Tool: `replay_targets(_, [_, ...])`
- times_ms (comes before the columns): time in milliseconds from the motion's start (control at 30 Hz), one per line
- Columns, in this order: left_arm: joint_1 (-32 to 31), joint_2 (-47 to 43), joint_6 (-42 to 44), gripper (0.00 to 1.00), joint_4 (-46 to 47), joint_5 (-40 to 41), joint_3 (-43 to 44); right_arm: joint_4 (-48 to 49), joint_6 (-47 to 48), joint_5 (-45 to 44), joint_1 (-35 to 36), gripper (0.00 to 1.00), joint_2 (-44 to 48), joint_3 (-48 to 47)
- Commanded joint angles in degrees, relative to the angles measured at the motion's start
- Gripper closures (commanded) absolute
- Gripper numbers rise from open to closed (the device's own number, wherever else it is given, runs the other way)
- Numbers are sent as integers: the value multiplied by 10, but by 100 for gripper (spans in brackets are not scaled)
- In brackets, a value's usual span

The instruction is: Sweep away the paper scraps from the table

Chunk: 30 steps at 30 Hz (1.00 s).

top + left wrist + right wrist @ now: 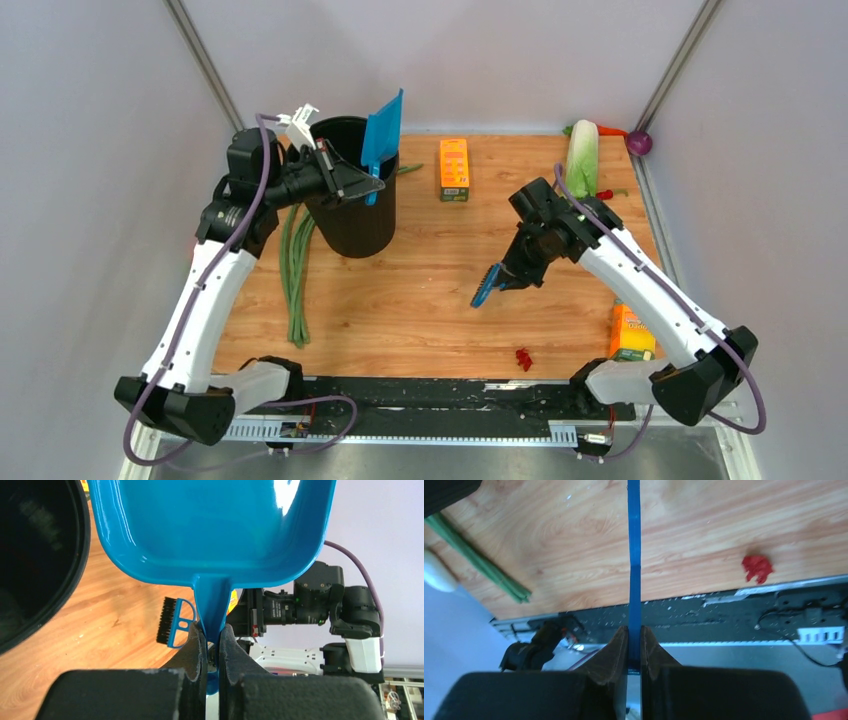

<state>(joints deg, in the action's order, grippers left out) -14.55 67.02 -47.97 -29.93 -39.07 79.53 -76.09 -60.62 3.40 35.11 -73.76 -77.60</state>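
— blue dustpan (210,525), left gripper (212,636)?
— pinched tight on its handle, above the black bin (355,225). right gripper (634,636) clamps the brush (485,285); red paper scraps (523,358) on the table (420,300) by the front rail (430,392).

Overhead view from behind, two close wrist views, table (420,290) in common.

Bright even light; soft shadows on table (420,290); dustpan (210,530) glare.

A black bin (356,228) stands beside long green stalks (293,270), with an orange box (454,170) and a cabbage (582,160) farther back.
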Motion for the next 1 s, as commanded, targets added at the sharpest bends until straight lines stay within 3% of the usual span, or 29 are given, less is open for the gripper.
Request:
replay_targets(0, [-2,-50,14,100,4,-5,-18,-47,-56,123,-1,100,25,-30])
replay_targets(133, [-14,-72,17,100,1,-4,-35,-48,-51,59,-1,100,86,2])
replay_targets(267, [-51,-73,65,100,-50,20,-33,-46,-118,-57,-1,100,169,18])
replay_targets(400, [-113,-51,148,100,-158,87,-1,-45,-151,-197,-1,100,194,-69])
replay_targets(500, [-167,-30,201,100,-241,144,34,-47,-120,-269,-1,100,176,-147])
replay_targets(633, [-252,-1,261,100,-328,225,62,-47,-73,-310,-1,100,152,-186])
replay_targets(767, [-331,9,297,100,-362,280,49,-47,-85,-336,-1,100,162,-157])
replay_targets(900, [-420,21,307,100,-363,295,23,-46,-100,-347,-1,100,173,-142])
replay_targets(967, [-463,33,318,100,-346,257,2,-46,-102,-344,-1,100,175,-135])
